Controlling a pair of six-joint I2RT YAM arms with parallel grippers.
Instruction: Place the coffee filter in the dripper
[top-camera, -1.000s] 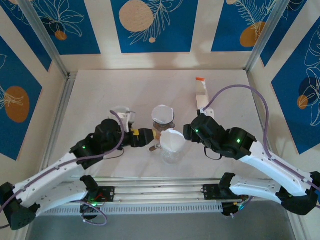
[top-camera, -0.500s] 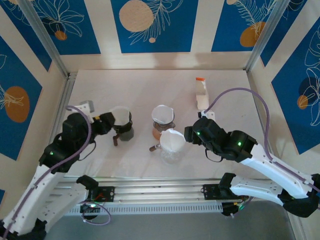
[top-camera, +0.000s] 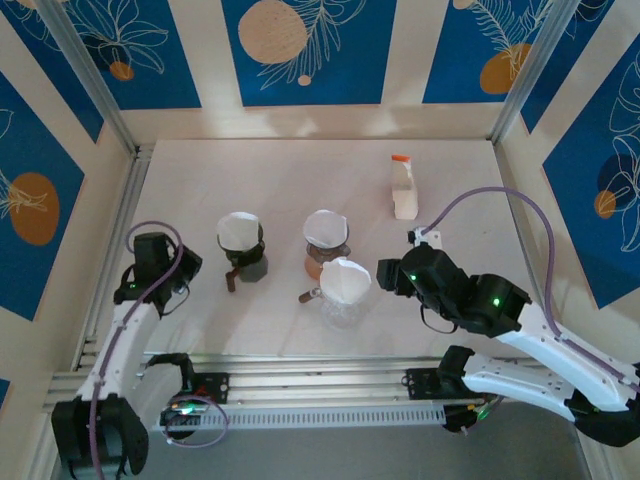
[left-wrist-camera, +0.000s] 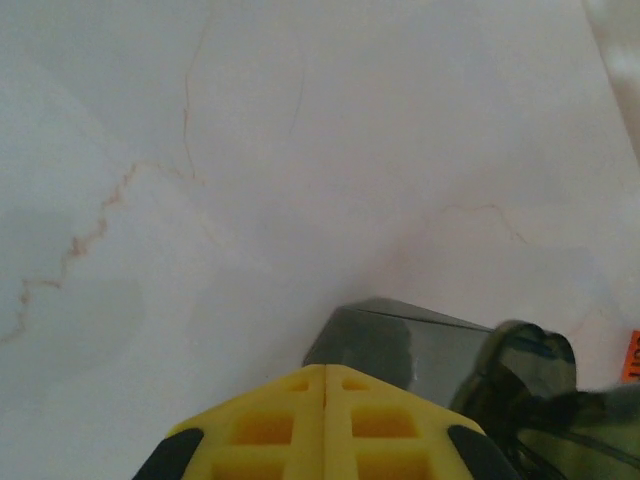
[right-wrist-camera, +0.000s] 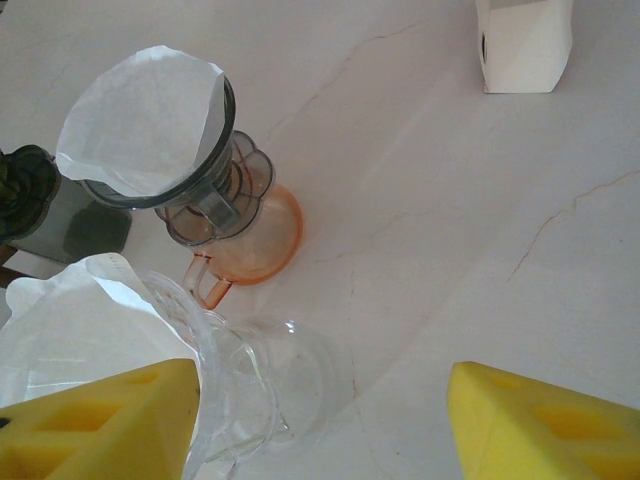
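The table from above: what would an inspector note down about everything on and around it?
Surface: white marbled table, faint veins, nothing spilled.
Job's things: dark dripper, orange dripper, clear dripper, each lined with a white filter.
Clutter: white carton, orange cap, upright at the back.
Grippers: left gripper shut, empty; right gripper open beside the clear dripper.
Cables: purple cable loops above each arm.
Surroundings: blue flower-print panels, metal frame.

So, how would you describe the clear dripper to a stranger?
On the marble table, three filter-lined drippers stand mid-table. The clear dripper is nearest the arm bases. Its neighbours, the dark grey dripper and the orange dripper, are coloured; it alone is colourless.
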